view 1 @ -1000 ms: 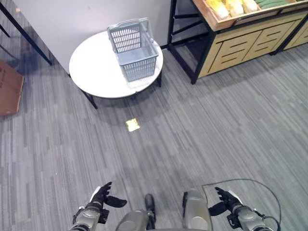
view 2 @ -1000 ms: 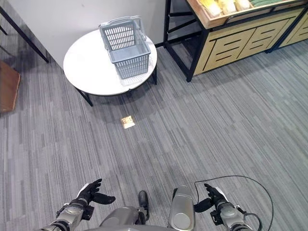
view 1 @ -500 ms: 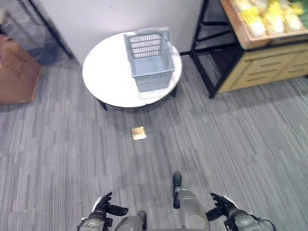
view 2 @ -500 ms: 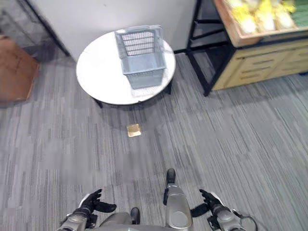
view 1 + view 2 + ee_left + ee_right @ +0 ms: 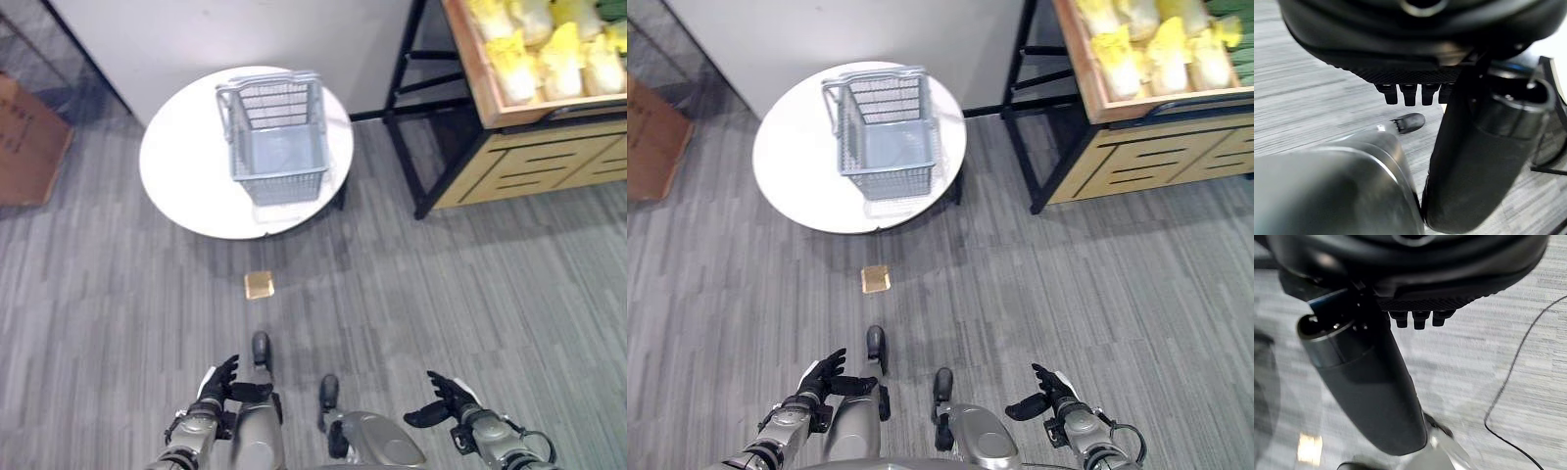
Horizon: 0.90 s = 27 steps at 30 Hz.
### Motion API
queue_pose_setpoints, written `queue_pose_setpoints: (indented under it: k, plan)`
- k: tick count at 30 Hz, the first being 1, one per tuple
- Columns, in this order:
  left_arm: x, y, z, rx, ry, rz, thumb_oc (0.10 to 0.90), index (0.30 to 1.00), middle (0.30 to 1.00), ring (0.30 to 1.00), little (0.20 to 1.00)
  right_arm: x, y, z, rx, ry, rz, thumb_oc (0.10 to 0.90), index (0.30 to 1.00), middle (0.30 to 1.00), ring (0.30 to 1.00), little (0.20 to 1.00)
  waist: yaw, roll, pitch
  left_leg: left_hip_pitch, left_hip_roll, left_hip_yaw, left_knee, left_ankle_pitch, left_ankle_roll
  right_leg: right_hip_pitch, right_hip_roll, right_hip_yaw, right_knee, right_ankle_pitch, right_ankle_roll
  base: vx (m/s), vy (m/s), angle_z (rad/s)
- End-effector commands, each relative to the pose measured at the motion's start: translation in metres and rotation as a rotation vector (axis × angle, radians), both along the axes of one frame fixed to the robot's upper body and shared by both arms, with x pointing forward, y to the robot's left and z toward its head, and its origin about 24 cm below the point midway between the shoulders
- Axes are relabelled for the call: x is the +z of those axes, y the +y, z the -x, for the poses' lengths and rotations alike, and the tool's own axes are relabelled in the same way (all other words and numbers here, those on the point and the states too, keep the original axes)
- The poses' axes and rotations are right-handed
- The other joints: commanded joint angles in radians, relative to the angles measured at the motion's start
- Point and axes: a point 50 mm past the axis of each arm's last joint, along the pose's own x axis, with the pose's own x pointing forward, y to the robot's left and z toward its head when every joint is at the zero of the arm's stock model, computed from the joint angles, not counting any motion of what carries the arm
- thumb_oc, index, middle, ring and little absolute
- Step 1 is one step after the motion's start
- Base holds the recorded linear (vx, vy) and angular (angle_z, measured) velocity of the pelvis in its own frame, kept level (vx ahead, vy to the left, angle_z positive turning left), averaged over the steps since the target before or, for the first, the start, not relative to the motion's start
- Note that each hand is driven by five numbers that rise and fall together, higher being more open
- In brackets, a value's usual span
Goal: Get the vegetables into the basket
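A grey striped carpet floor (image 5: 470, 294) is spreading across the scene. At the upper right, a wooden produce stand (image 5: 534, 147) with slatted drawer fronts is standing on a black frame, and its top tray is holding the vegetables (image 5: 549, 49), pale yellow-green leafy heads lying side by side. A round white bench (image 5: 186, 162) is standing against the light wall, well apart from the stand's tray. A grey plastic shopping basket (image 5: 274, 147) with slotted sides is sitting upright on the bench, toward its right half, with nothing visible inside. A brown cardboard box (image 5: 29, 142) is resting on the floor at the far left. A small tan square (image 5: 259, 285) is lying on the carpet just in front of the bench.

The left robot hand (image 5: 217, 382) is hanging low at the bottom left, fingers spread and relaxed, gripping nothing. The right robot hand (image 5: 443, 398) is hanging at the bottom right, fingers likewise apart and holding nothing.
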Motion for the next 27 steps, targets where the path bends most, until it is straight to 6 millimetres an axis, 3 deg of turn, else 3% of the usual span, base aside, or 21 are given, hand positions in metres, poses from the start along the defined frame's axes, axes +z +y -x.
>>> queue_pose_setpoints:
  k: [1,3,5,6,7,8,11,13,16,19,22,23,24,25,27]
  plan:
    - [-0.006,0.025,0.031,-0.007,0.093,-0.102,0.9,1.0,1.0,1.0,1.0,0.001,-0.025,0.028,-0.015,0.036,0.06,0.9,1.0,1.0,1.0,1.0,0.0,0.032,-0.033,0.01,0.03,0.037,0.049,0.09,-0.008,0.027,-0.223,0.078,0.178,-0.056,0.123,0.42,0.304,-0.82]
    - [-0.006,0.026,0.032,-0.014,0.1,-0.111,0.9,1.0,1.0,1.0,1.0,-0.002,-0.024,0.036,-0.023,0.062,0.056,0.9,1.0,1.0,1.0,1.0,-0.004,0.013,-0.044,0.008,0.004,0.066,0.098,0.062,0.007,0.039,-0.263,0.085,0.178,-0.024,0.145,0.32,0.285,-0.58]
    - [-0.005,0.027,0.03,-0.02,0.095,-0.115,0.9,1.0,1.0,1.0,1.0,-0.005,-0.019,0.038,0.003,0.086,0.057,0.9,1.0,1.0,1.0,1.0,-0.001,-0.016,-0.051,0.006,-0.032,0.08,0.13,0.02,0.039,0.031,-0.304,0.11,0.187,0.061,0.168,0.24,0.225,-0.45]
    - [-0.005,0.028,0.03,-0.02,0.095,-0.115,0.9,1.0,1.0,1.0,1.0,-0.005,-0.019,0.038,0.003,0.086,0.056,0.9,1.0,1.0,1.0,1.0,0.0,-0.017,-0.052,0.005,-0.033,0.081,0.131,0.019,0.04,0.031,-0.305,0.111,0.186,0.061,0.168,0.23,0.259,-0.25]
    - [-0.003,0.027,0.026,-0.027,0.076,-0.11,0.9,1.0,1.0,1.0,1.0,-0.005,-0.015,0.033,0.023,0.08,0.053,0.9,1.0,1.0,1.0,1.0,0.002,-0.032,-0.049,0.003,-0.062,0.094,0.164,-0.024,0.069,-0.009,-0.328,0.131,0.241,0.144,0.178,0.2,0.266,-0.28]
    - [-0.002,0.027,0.024,-0.036,0.07,-0.112,0.9,1.0,1.0,1.0,1.0,-0.005,-0.013,0.029,0.027,0.071,0.046,0.9,1.0,1.0,1.0,1.0,0.002,-0.039,-0.044,0.008,-0.076,0.099,0.172,-0.046,0.085,-0.027,-0.34,0.139,0.284,0.182,0.181,0.25,0.354,-0.24]
    - [0.0,0.028,0.019,-0.053,0.06,-0.12,0.9,1.0,1.0,1.0,1.0,-0.003,-0.006,0.019,0.061,0.044,0.036,0.9,1.0,1.0,1.0,1.0,0.002,-0.04,-0.027,0.039,-0.108,0.118,0.176,-0.092,0.121,-0.085,-0.366,0.106,0.413,0.285,0.183,0.16,0.257,-0.17]
    - [0.002,0.029,0.016,-0.045,0.052,-0.122,0.9,1.0,1.0,1.0,1.0,-0.002,-0.002,0.015,0.08,0.032,0.028,0.9,1.0,1.0,1.0,1.0,0.0,-0.033,-0.02,0.062,-0.121,0.12,0.168,-0.11,0.136,-0.111,-0.366,0.085,0.477,0.308,0.18,0.17,0.229,0.1]
    - [0.004,0.034,0.014,-0.016,0.05,-0.129,0.9,1.0,1.0,1.0,1.0,-0.001,0.002,0.009,0.093,0.016,0.021,0.9,1.0,1.0,1.0,1.0,-0.002,-0.035,-0.011,0.1,-0.135,0.12,0.151,-0.131,0.143,-0.168,-0.381,0.032,0.461,0.296,0.173,0.18,0.142,0.31]
    - [0.003,0.038,0.017,0.001,0.068,-0.143,0.9,1.0,1.0,1.0,1.0,-0.001,0.003,0.006,0.091,0.008,0.022,0.9,1.0,1.0,1.0,1.0,-0.002,-0.041,-0.009,0.121,-0.132,0.118,0.135,-0.142,0.124,-0.2,-0.388,-0.015,0.313,0.231,0.176,0.16,-0.06,0.11]
    - [0.002,0.039,0.019,0.013,0.081,-0.151,0.9,1.0,1.0,1.0,1.0,0.001,0.003,0.001,0.088,-0.005,0.028,0.9,1.0,1.0,1.0,1.0,-0.02,-0.046,0.004,0.143,-0.131,0.091,0.137,-0.158,0.103,-0.229,-0.377,0.023,0.157,0.224,0.193,0.15,-0.124,-0.03]
    - [0.002,0.039,0.019,0.013,0.081,-0.15,0.9,1.0,1.0,1.0,1.0,0.001,0.003,0.001,0.088,-0.005,0.028,0.9,1.0,1.0,1.0,1.0,-0.02,-0.045,0.004,0.143,-0.131,0.091,0.137,-0.158,0.103,-0.228,-0.377,0.023,0.157,0.224,0.193,0.2,-0.21,0.39]
    - [0.001,0.039,0.021,0.016,0.085,-0.152,0.9,1.0,1.0,1.0,1.0,0.002,0.004,-0.002,0.099,-0.011,0.03,0.9,1.0,1.0,1.0,1.0,-0.037,-0.05,0.013,0.163,-0.13,0.061,0.153,-0.179,0.091,-0.268,-0.369,0.097,0.102,0.255,0.207,0.2,-0.226,0.6]
    - [0.0,0.039,0.021,0.013,0.088,-0.15,0.9,1.0,1.0,1.0,1.0,0.002,0.004,0.0,0.1,-0.006,0.028,0.9,1.0,1.0,1.0,1.0,-0.041,-0.053,0.015,0.169,-0.132,0.047,0.166,-0.188,0.088,-0.27,-0.357,0.115,0.109,0.247,0.205,0.2,-0.227,0.55]
    - [-0.002,0.034,0.024,0.014,0.093,-0.13,0.9,1.0,1.0,1.0,1.0,0.001,0.001,0.002,0.099,0.007,0.036,0.9,1.0,1.0,1.0,1.0,-0.031,-0.052,0.013,0.167,-0.119,0.024,0.196,-0.197,0.07,-0.238,-0.334,0.09,0.092,0.207,0.185,0.11,-0.363,0.32]
